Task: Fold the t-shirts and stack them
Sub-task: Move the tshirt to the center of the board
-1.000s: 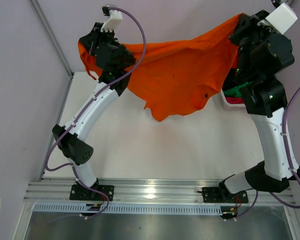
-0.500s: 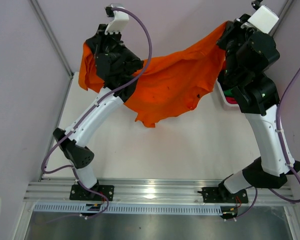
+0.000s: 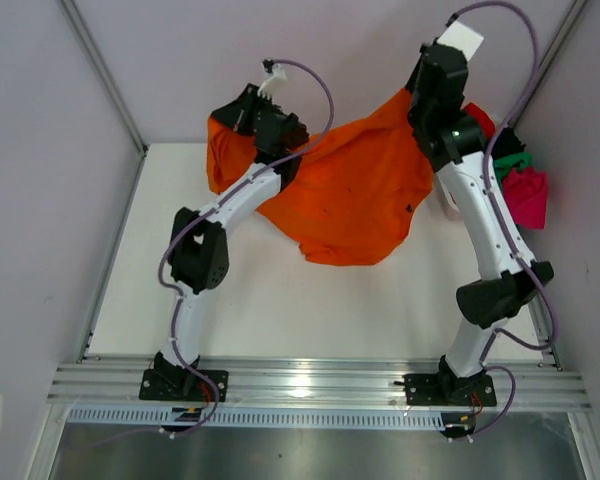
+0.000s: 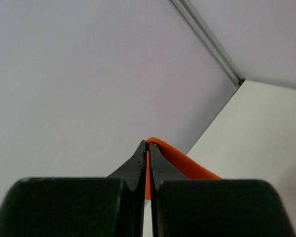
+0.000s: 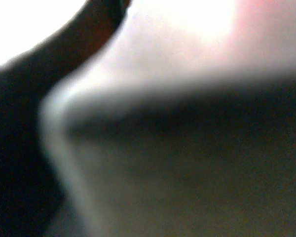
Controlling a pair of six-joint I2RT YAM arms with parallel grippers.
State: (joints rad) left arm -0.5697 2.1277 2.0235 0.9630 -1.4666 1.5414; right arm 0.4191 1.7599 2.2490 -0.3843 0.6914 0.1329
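Note:
The bright orange t-shirt [image 3: 355, 190] hangs spread between my two grippers over the far part of the white table [image 3: 280, 290], its lower hem sagging towards the surface. My left gripper [image 3: 235, 120] holds its left corner. In the left wrist view the jaws [image 4: 148, 144] are shut on a fold of orange cloth [image 4: 187, 163]. My right gripper [image 3: 416, 100] holds the shirt's right top corner; its fingers are hidden by cloth, and the right wrist view is a dark blur. Red [image 3: 482, 122], green [image 3: 512, 160] and magenta-pink [image 3: 527, 192] shirts are heaped at the far right.
A white basket rim [image 3: 446, 205] shows under the heap at the right edge of the table. Grey walls close in at the back and both sides, with a metal post [image 3: 105, 75] at the back left. An aluminium rail [image 3: 300, 380] runs along the near edge.
Both arms have moved in towards the middle and come lower, carrying the orange shirt with them. The heap of shirts at the right, earlier mostly behind the right arm, now shows.

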